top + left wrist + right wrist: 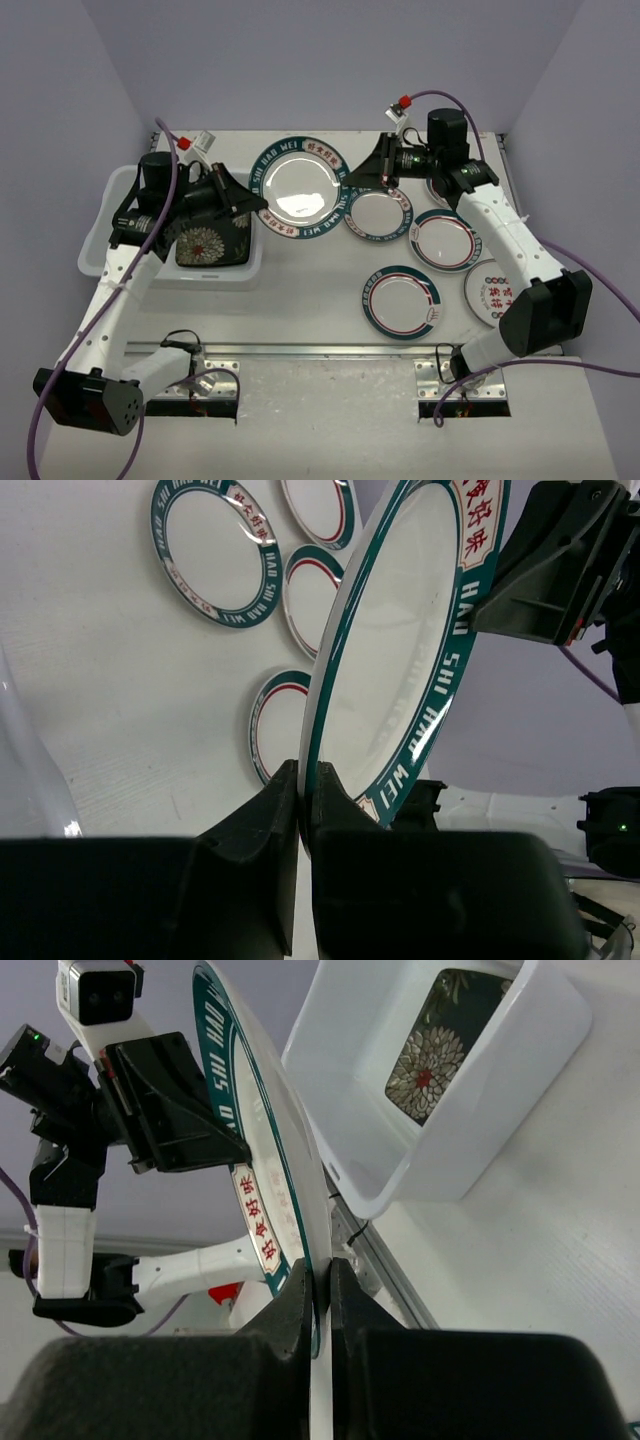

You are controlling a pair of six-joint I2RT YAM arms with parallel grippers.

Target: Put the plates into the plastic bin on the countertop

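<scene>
While both arms reach in over the countertop (pixel 310 290), they share one load: the big plate (pixel 297 190), teal rim with lettering, held between them.

- Left gripper (pixel 262 208): jaws clamped on the plate's left rim. Left wrist view confirms it, with fingers (pixel 270 810) pinched on the teal edge of the plate (pixel 400 650).
- Right gripper (pixel 350 180): jaws clamped on the opposite rim. Right wrist view shows the rim of the plate (pixel 262 1225) running straight into the gripper (pixel 320 1270).
- The plate sits face up in the top view, just right of the bin (pixel 100 250), and looks raised off the countertop.
- Bin is at far left and holds a black plate (pixel 210 240) with a white flower pattern, lying flat on the bottom. The right wrist view shows the same through the bin's (pixel 400 1160) open top.
- Small plates (pixel 401 302) lie flat on the countertop right of the big one. Four are in clear view, and the nearest is partly under the big plate's rim by the right gripper.
</scene>
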